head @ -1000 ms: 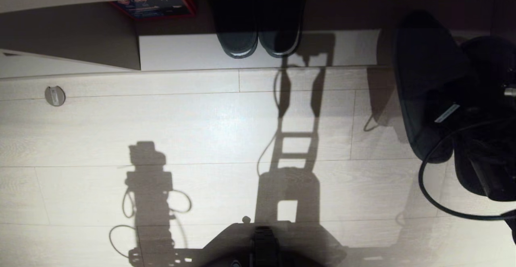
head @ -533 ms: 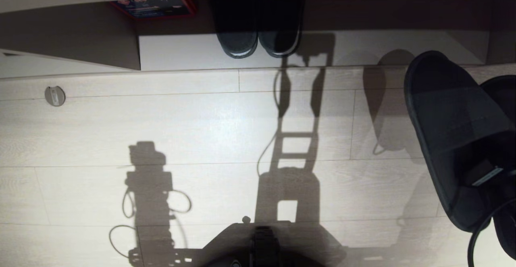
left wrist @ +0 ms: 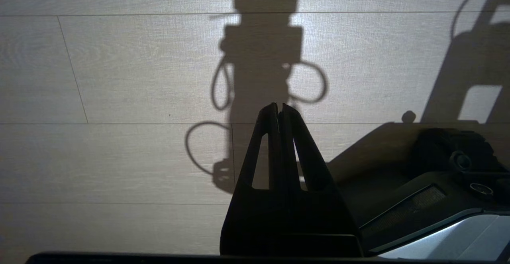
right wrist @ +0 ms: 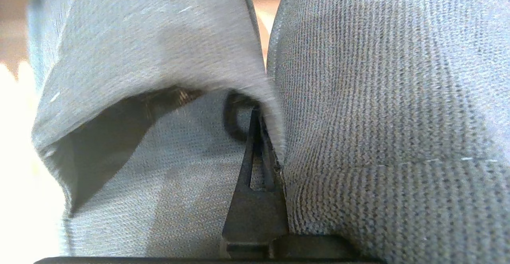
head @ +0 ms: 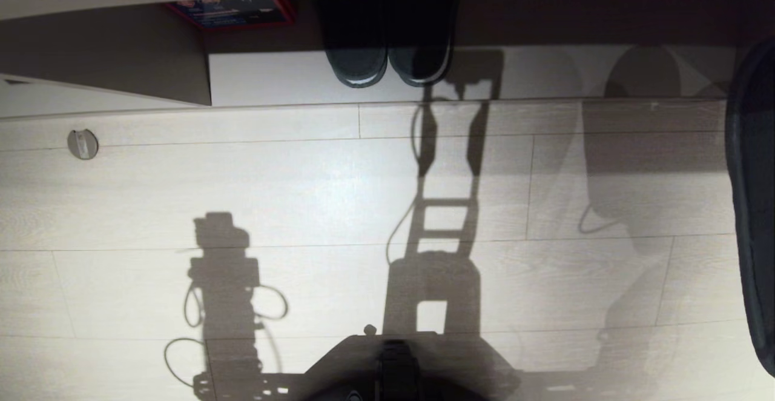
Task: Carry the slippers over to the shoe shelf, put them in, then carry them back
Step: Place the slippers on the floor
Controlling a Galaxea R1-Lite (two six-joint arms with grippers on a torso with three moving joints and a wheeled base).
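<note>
Charcoal woven fabric fills the right wrist view: the slippers (right wrist: 390,108) hang side by side, their ribbed, soft uppers pressed together, with the slate-grey insole of one showing inside its open mouth. The right gripper (right wrist: 261,136) has its thin black fingers clamped on the fabric edges where the two slippers meet, jaws nearly together. In the head view only a long dark curved edge of one slipper (head: 751,207) shows, at the right end of the shoe shelf (head: 387,77) and out over the floor in front of it.

The shoe shelf is a low open cubby of grey-brown wood-grain board with a paler, smooth base board and an upright divider at its left. On that base board, near the middle, stands another dark pair (head: 387,49) with pale glossy sole rims, rounded toes pointing out of the shelf. Deeper in the shelf, just left of that pair, lies a flat red-edged box (head: 233,12).

The floor (head: 242,183) in front of the shelf is pale wood-grain planking with thin seams, crossed by hard-edged shadows; a small round metal disc (head: 82,143) sits in it, left of the shelf opening.

The left gripper (left wrist: 280,110) hangs over bare planks well in front of the shelf, its tapered black fingers closed tip to tip, holding nothing.
</note>
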